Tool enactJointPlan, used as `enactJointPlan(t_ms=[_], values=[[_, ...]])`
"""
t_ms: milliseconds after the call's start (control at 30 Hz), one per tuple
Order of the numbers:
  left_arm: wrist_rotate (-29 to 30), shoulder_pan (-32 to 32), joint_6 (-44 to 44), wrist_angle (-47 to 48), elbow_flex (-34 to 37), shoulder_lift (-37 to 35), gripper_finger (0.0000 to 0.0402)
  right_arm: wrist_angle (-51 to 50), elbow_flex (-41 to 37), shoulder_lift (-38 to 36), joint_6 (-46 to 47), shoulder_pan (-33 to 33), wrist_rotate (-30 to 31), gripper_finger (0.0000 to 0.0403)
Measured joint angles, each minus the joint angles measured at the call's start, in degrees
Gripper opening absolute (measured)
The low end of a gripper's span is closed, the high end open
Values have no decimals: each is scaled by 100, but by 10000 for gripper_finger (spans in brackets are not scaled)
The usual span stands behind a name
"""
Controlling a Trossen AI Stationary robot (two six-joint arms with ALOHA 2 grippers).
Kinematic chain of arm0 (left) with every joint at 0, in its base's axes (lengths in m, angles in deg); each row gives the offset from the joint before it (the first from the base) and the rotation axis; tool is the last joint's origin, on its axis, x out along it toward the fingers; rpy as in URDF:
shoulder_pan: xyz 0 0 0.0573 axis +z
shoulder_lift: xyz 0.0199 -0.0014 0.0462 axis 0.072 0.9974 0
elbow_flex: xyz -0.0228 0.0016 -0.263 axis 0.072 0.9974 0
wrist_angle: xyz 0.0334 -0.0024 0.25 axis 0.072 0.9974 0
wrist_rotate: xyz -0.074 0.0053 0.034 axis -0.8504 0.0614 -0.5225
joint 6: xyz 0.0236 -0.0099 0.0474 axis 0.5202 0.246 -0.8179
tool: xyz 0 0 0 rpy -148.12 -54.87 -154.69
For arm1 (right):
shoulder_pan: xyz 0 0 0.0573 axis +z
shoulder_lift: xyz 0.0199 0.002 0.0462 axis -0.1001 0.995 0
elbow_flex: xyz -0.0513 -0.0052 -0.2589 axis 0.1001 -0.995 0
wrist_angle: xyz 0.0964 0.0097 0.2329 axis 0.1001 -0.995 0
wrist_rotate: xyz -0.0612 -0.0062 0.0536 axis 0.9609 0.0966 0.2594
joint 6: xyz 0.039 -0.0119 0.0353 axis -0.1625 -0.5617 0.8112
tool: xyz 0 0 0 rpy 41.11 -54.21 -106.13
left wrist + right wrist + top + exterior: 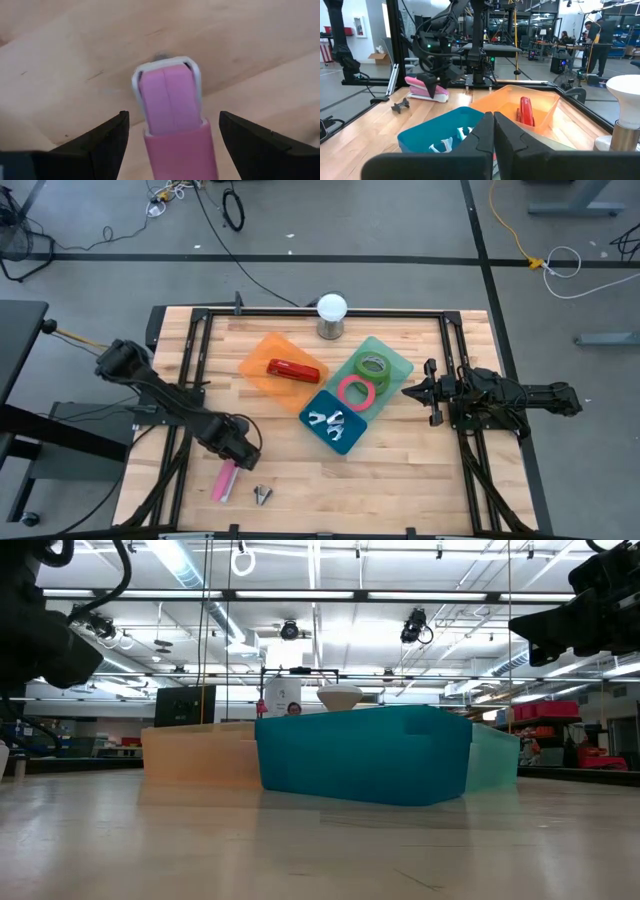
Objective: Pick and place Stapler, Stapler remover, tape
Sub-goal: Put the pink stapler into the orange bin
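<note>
A pink stapler [225, 480] lies flat on the wooden table near its front left, and a small grey staple remover [262, 495] lies beside it. My left gripper [173, 117] is open and points down. Its fingers stand on either side of the stapler's end [170, 100] with a gap on each side. In the right wrist view the left gripper [431, 82] hangs just over the stapler [425, 90]. My right gripper [493, 131] is shut and empty, hovering to the right of the green tray [395, 360].
An orange tray [262, 360] holds a red stapler [292, 370]. The green tray holds a green tape roll [373, 365] and a pink one [355, 392]. A blue tray [318, 402] holds staple removers. A white lamp [332, 315] stands at the far edge. Black rails run along both sides of the table.
</note>
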Motion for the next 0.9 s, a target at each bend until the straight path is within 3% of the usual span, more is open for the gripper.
enactJointPlan(t_ms=[200, 567, 900], values=[[-29, 7, 0, -40, 0, 118, 303, 0, 0, 0, 0, 0, -1, 11], [-36, 13, -2, -115, 0, 116, 227, -1, 0, 0, 0, 0, -1, 11], [-116, 13, -11, -128, 0, 111, 187, -1, 0, 0, 0, 0, 1, 11]])
